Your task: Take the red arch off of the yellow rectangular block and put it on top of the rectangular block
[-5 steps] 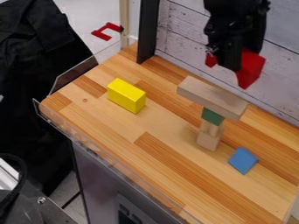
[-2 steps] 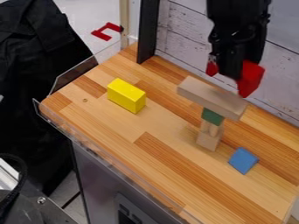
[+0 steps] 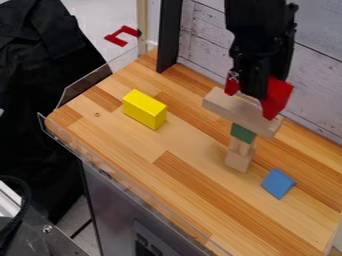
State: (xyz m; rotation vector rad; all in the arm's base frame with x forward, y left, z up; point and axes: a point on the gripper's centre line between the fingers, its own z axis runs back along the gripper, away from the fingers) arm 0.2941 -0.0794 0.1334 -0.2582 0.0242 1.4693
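The black gripper (image 3: 256, 95) is in the upper right, shut on the red arch (image 3: 276, 98). One leg of the arch shows on each side of the gripper, which covers its middle. The arch appears just over or behind the long light wooden rectangular block (image 3: 235, 109); whether they touch, I cannot tell. That block lies across the top of a stack, above a green block (image 3: 242, 133) and light wooden pieces (image 3: 238, 159). The yellow rectangular block (image 3: 144, 109) rests on the counter at the left with nothing on it.
A blue block (image 3: 278, 183) lies on the wooden counter (image 3: 133, 150), right of the stack's base. A white plank wall (image 3: 207, 37) and a black post (image 3: 169, 35) stand behind. A clear rim (image 3: 127, 183) runs along the counter's front-left edge.
The gripper has come down and to the left with the red arch, closer to the top of the stack. The blocks on the counter have stayed in place.
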